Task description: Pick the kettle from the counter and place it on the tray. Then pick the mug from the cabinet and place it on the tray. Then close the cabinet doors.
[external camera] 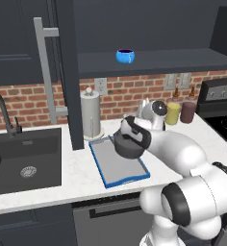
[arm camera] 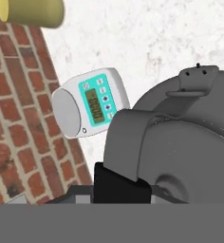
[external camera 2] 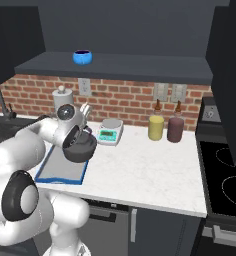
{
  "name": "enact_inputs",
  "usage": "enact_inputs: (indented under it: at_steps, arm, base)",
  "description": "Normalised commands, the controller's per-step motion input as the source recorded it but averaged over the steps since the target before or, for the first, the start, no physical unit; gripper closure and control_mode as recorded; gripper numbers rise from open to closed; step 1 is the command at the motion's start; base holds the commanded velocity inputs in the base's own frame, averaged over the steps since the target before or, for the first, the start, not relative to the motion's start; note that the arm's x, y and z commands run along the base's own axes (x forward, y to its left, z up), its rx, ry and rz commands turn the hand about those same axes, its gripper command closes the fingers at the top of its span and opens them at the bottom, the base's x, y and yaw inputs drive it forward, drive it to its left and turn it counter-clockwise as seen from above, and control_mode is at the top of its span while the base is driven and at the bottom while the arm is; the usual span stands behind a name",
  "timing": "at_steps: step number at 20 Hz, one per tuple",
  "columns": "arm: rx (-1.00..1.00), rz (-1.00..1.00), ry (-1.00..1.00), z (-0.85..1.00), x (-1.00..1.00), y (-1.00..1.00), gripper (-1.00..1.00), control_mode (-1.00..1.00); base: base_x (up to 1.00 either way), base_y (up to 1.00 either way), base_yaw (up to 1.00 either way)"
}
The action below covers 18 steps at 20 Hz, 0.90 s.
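You will find no readable text, brand, number or sign anywhere here but some faint zeros. They are on the small grey kitchen scale (arm camera: 90, 110), lying on the counter (arm camera: 171, 42) just beyond the gripper: its teal panel (arm camera: 98, 102) carries a dark display and a few round button marks, the marks too blurred to read. The wall plates (external camera 2: 171, 92) behind are blank.

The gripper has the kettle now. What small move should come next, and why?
Probably move it left, further over the tray, then lower it and release. The gripper holds the kettle by its handle, apparently above the tray at its far end, while the mug waits in the open cabinet.
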Motion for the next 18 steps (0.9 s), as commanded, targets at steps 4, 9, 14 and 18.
enact_inputs:
  at_steps: [4, 9, 14, 18]
  arm:
    - [0.0, -0.03, -0.24, -0.14, 0.17, 0.48, 1.0, -1.0]
    - [0.0, -0.04, -0.07, -0.16, 0.27, 0.39, 1.0, -1.0]
    - [0.0, 0.0, 0.0, -0.31, 0.19, 0.28, 1.0, -1.0]
    - [0.0, 0.0, 0.0, -0.22, 0.27, 0.18, 1.0, -1.0]
  base:
    - [0.0, 0.0, 0.0]
    - [0.0, 0.0, 0.0]
    - [0.0, 0.0, 0.0]
    - [0.0, 0.0, 0.0]
